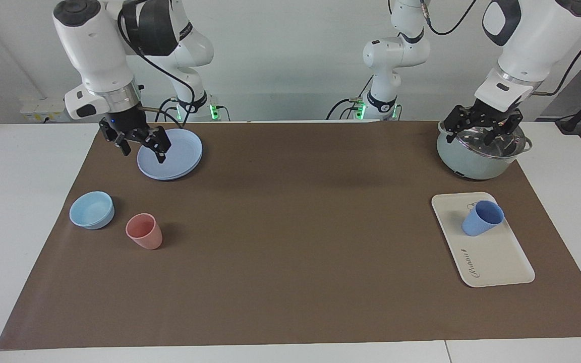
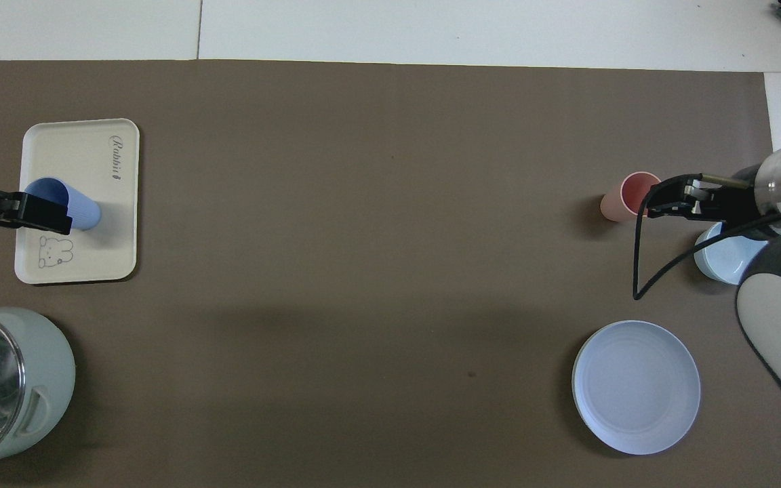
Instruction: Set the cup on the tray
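Item: small periwinkle-blue tapered plastic cup [image 1: 482,218]. You will find it upright on the flat cream-white rectangular tray [image 1: 497,262], at right of centre in the facing view, touching no gripper.

Left gripper [image 1: 483,125]: raised over the cream-white tray at right; fingers spread, holding nothing.

Right gripper [image 1: 141,141]: moving high above the table near the pink cup at left; fingers parted, empty.

Step, by your reckoning: placement looks complete. Next move calls only for keeping the arms clear.
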Tool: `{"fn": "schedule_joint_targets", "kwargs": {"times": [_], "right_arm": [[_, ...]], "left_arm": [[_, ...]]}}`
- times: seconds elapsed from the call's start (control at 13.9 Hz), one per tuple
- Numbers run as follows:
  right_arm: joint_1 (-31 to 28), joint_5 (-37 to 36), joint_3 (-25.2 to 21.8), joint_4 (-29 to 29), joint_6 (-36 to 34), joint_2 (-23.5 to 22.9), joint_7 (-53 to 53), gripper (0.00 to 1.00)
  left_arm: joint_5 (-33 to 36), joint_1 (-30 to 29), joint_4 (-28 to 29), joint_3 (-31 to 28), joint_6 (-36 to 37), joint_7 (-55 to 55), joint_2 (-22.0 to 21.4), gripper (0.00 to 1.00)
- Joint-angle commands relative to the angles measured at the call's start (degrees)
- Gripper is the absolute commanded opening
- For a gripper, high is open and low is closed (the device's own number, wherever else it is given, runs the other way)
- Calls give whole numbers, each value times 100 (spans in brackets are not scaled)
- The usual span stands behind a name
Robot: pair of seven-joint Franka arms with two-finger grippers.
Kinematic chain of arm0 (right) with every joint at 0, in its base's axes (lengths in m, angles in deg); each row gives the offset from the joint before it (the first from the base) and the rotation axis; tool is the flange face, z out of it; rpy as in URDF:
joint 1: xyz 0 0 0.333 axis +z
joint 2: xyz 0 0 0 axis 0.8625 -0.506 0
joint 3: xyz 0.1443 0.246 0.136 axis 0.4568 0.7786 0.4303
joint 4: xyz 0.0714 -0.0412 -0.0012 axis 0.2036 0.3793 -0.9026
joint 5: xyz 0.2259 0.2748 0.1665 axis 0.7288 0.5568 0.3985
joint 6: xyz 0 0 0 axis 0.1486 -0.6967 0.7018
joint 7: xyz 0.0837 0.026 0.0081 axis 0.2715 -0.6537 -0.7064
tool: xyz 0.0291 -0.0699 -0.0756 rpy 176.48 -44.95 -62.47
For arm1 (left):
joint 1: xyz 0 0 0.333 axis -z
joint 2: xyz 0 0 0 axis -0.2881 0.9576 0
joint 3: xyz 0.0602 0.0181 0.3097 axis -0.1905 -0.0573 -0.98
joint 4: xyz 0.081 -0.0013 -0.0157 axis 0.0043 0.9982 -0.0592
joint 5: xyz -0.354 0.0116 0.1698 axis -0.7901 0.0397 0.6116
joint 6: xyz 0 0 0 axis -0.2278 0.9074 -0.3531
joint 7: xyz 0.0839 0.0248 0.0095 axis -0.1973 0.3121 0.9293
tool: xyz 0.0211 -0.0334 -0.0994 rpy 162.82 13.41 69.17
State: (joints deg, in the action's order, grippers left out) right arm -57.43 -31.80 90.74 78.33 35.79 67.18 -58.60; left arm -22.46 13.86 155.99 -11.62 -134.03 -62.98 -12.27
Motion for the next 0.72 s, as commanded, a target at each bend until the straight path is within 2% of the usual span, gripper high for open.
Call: {"fn": "schedule_joint_targets", "kwargs": {"times": [0.0, 0.14, 0.51, 0.65], "right_arm": [[-59, -137, 35, -1053, -768, -468, -143, 100], [-59, -163, 35, -1468, -1007, -618, -151, 100], [-59, -129, 35, -1347, -964, -557, -81, 100], [-85, -155, 35, -1364, -1025, -557, -142, 100]], "left_arm": [[104, -10, 211, 1, -169, -118, -149, 100], [104, -1, 193, 1, -160, -75, -149, 100], [95, -36, 237, 10, -203, 5, -166, 100], [86, -45, 421, 10, -553, -4, -219, 100]]}}
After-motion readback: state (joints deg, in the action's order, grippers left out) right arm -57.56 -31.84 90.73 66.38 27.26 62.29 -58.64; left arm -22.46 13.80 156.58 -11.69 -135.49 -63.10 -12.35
